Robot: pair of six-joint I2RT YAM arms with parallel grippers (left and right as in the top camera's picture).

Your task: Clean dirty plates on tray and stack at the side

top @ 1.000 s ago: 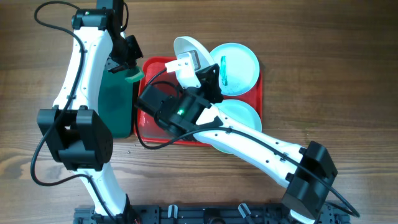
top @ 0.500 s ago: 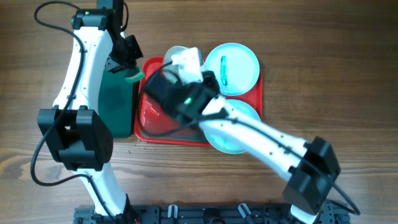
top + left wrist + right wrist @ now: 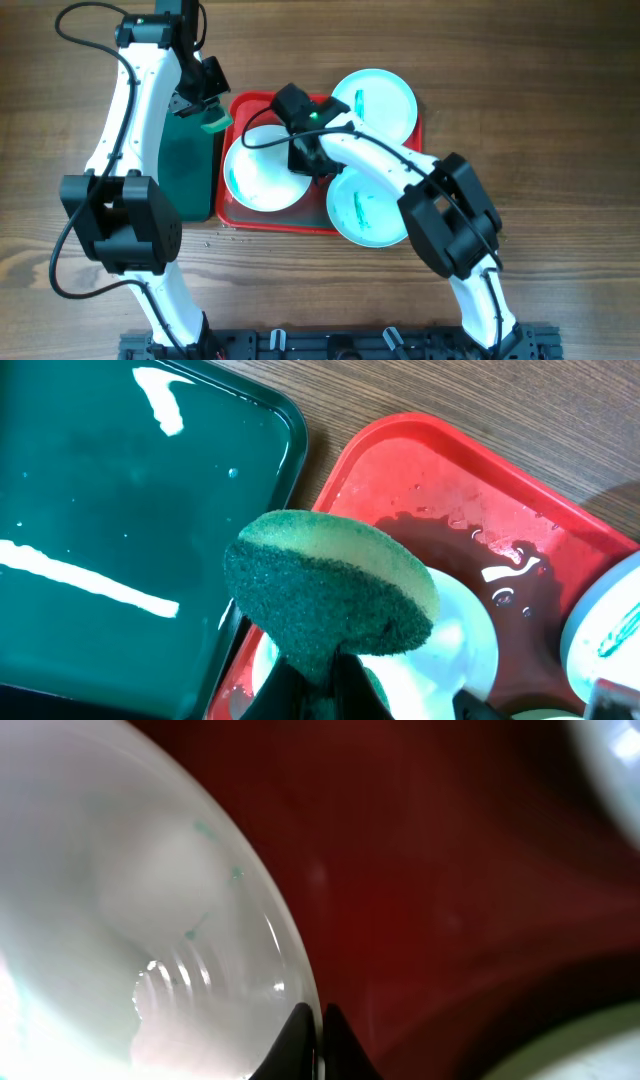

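Right gripper (image 3: pixel 318 1035) is pinching the rim of the white plate (image 3: pixel 255 175) — tilted up a second ago, it is now lying flat on the red tray (image 3: pixel 300 223), ready for the sponge (image 3: pixel 330 585) clamped in the left gripper (image 3: pixel 320 682).

**Three plates on the red tray, none stacked yet**

The red tray (image 3: pixel 275 221) lies flat, its floor wet and glossy. The white plate (image 3: pixel 258 175) fills the tray's left half, about level, with a teal tinge along its left edge. The right gripper (image 3: pixel 305 158) pinches its right rim. The far turquoise plate (image 3: pixel 385 100) sits in the far right corner, a short teal streak left of its centre. The near turquoise plate (image 3: pixel 365 210) sits at the near right, smeared teal in the middle, and juts past the tray's near rim.
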